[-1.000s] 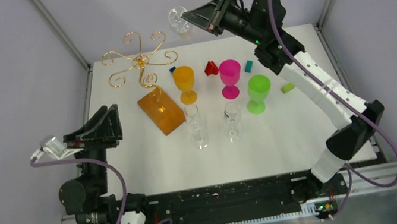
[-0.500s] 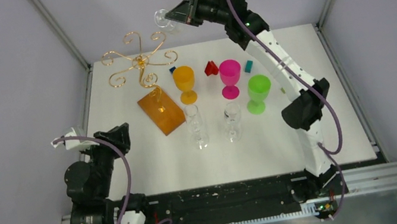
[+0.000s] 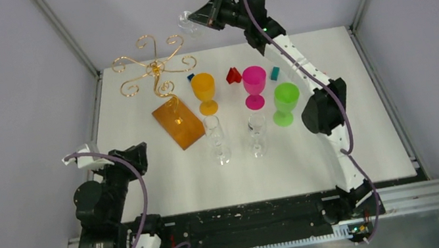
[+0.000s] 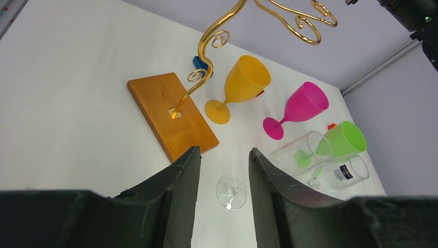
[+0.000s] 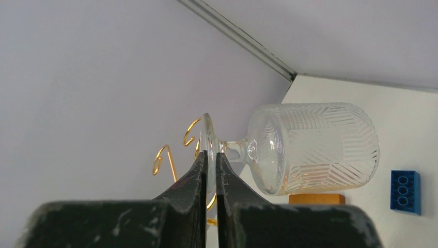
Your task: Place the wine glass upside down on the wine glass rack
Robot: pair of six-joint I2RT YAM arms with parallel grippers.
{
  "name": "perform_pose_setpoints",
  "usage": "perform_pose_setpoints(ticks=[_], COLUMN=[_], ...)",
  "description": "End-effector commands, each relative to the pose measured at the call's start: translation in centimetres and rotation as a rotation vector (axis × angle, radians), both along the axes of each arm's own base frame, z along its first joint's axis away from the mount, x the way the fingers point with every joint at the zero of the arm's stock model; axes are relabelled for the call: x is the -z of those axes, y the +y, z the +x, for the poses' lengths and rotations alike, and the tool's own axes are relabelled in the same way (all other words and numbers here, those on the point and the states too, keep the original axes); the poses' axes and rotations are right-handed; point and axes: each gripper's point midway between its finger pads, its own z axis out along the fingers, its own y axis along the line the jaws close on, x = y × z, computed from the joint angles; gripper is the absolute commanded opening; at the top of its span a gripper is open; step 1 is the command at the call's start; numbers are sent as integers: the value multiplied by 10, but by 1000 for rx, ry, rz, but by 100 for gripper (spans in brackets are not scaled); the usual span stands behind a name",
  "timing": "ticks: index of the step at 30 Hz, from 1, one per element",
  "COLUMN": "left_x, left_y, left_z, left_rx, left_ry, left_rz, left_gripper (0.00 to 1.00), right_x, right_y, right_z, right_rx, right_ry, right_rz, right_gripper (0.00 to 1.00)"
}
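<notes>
Right arm's fingers [image 5: 192,182]: clamped together on the flat foot of a clear wine glass with a cut herringbone pattern [image 5: 315,147], gripping the disc edge-on. The glass is held in the air upside down, stem roughly upright, the bowl hanging below the fingers. From overhead it sits above the far edge of the white surface [image 3: 166,179], just beyond and to the right of the scroll arms of the thin gold wire wine glass rack on its flat orange-brown wooden base [image 3: 178,125], and apart from the wire. The glass is not on the rack. Left arm's fingers [image 4: 174,192]: apart, with nothing between them, well above the left middle part of the surface and facing the rack's base. Standing upright on the surface to the right of the base: an orange plastic goblet [image 3: 203,90], a pink plastic goblet [image 3: 254,82], a green plastic goblet [image 3: 286,101], and nearer, two clear stemmed glasses [image 3: 216,139] side by side. Small red [image 3: 233,75], teal [image 3: 275,73] and blue [image 5: 405,191] blocks lie behind the goblets.
</notes>
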Motion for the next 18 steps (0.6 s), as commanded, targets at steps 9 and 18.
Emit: perform_pose_setpoints(ticks=[9,18], left_x=[0,-2], left_y=[-8,-8], left_z=[0,0], left_rx=[47,43], left_ry=[-18,-18], left_rz=[-5,-22], left_gripper=[44,41], right_x=[-71,-63], right_y=[-1,0], right_z=[-4,8], right_rx=[-24,4], right_ry=[-143,2], right_rz=[237,351], right_gripper=[0,0])
